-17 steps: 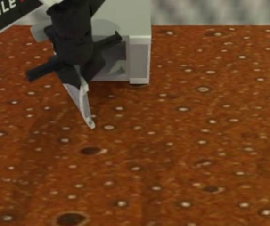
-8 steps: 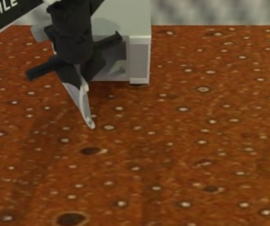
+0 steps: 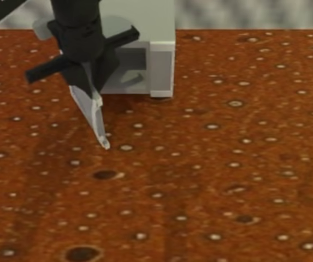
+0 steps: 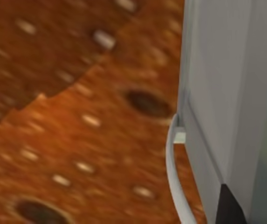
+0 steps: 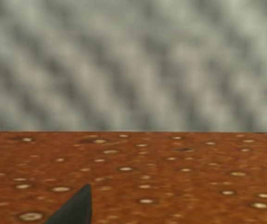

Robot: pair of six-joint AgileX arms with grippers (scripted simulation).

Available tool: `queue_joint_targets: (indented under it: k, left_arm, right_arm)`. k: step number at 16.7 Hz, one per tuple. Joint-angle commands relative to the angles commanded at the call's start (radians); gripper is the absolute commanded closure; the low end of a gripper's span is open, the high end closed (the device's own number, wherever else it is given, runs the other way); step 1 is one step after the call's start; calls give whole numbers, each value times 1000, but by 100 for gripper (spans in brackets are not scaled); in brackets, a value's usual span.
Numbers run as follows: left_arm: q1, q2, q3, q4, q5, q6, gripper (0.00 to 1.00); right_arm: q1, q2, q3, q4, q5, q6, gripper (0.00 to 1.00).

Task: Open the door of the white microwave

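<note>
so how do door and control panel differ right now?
Pose: the door is swung out from the microwave toward the table's near side; the control panel sits flush on the front. Look: the door carries a handle bar; the panel is a plain grey strip. Both are off-white framed.

- One white microwave [image 3: 145,38] stands at the far edge of the table [image 3: 211,180], toward the top view's left.
- One door [image 3: 93,117] belongs to it — a single panel swung out from the front, seen edge-on from above.
- One handle bar [image 4: 175,182] runs along that door in the left wrist view.
- One grey control panel [image 3: 161,68] sits on the front.
- One open cavity [image 3: 126,73] shows beside that panel.
- One arm is visible from above — the left one, with its left gripper [image 3: 85,82] at the door.
- One dark fingertip [image 5: 75,210] shows in the right wrist view.
</note>
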Motion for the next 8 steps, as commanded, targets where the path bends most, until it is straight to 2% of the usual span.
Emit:
queue_joint_targets:
  k: [8]
  left_arm:
    - [0,0,-27,24,5,1,100]
  right_arm:
    - [0,0,0,0,0,0,0]
